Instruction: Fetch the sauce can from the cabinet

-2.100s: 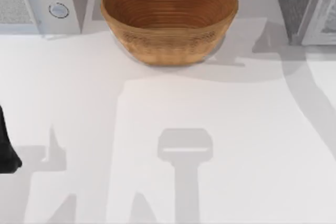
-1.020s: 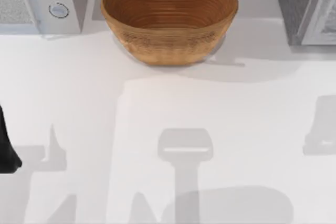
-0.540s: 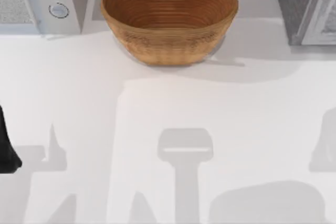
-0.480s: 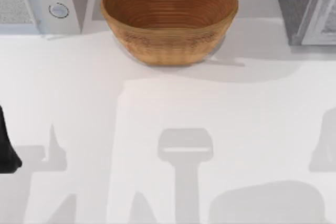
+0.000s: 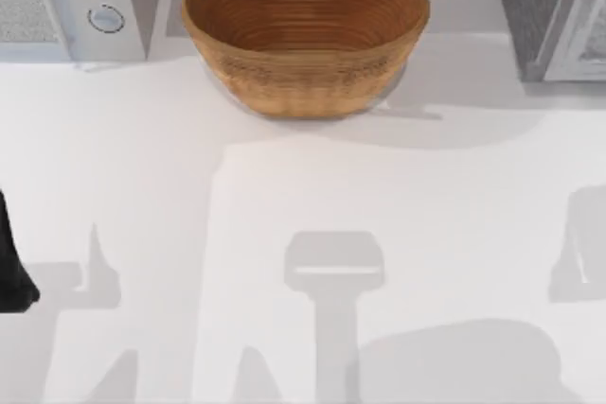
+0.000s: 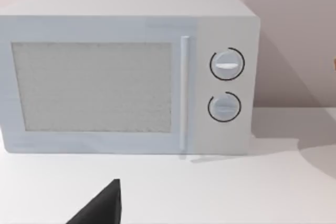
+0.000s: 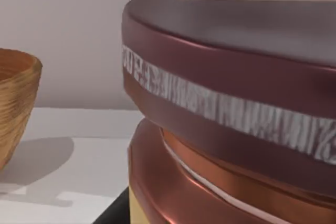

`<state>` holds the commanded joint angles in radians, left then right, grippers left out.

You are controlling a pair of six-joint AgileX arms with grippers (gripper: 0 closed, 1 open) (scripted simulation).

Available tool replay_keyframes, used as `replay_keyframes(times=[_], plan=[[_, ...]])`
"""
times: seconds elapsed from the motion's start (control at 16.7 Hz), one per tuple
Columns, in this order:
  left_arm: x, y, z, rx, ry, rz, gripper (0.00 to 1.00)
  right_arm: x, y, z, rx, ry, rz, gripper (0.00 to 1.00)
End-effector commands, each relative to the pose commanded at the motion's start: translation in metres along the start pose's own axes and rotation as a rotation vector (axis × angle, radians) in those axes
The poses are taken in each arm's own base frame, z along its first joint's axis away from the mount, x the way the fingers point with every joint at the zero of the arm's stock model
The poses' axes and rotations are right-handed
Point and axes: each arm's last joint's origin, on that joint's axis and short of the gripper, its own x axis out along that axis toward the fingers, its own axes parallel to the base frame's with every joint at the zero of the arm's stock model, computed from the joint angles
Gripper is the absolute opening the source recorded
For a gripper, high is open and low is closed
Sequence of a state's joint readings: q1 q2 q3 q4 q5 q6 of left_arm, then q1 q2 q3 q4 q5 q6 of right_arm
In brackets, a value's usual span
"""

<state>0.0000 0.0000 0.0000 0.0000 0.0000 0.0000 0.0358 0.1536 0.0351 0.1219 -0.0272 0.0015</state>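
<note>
Right pincer [image 7: 121,209] clamped round the can [image 7: 226,103], casting its shadow across the table [image 5: 142,167] toward 5 o'clock, likely hauling it from the cabinet [image 5: 549,7]; left arm [image 5: 11,262] idle at 9 o'clock.

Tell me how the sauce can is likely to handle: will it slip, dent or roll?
The sauce can, seen close up in the right wrist view, has a glossy maroon lid and coppery rim band, so it is probably slick to grip. It looks rigid, likely metal, unlikely to dent. Being round, it would probably roll if laid sideways.
</note>
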Motion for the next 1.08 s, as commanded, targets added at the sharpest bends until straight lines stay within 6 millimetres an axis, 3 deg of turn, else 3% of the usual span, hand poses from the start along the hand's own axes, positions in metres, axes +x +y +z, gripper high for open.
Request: replay_keyframes(times=[0.24, 0.54, 0.78, 1.08], plan=[[0.0, 0.0, 0.0, 0.0, 0.0, 0.0, 1.0, 0.023, 0.008, 0.014, -0.004, 0.001, 0.102, 0.0], [0.0, 0.0, 0.0, 0.0, 0.0, 0.0, 1.0, 0.068, 0.028, 0.021, -0.007, 0.001, 0.265, 0.0], [0.0, 0.0, 0.0, 0.0, 0.0, 0.0, 1.0, 0.107, 0.051, 0.006, -0.006, 0.002, 0.401, 0.0], [0.0, 0.0, 0.0, 0.0, 0.0, 0.0, 1.0, 0.141, 0.082, -0.031, -0.003, 0.002, 0.553, 0.0]])
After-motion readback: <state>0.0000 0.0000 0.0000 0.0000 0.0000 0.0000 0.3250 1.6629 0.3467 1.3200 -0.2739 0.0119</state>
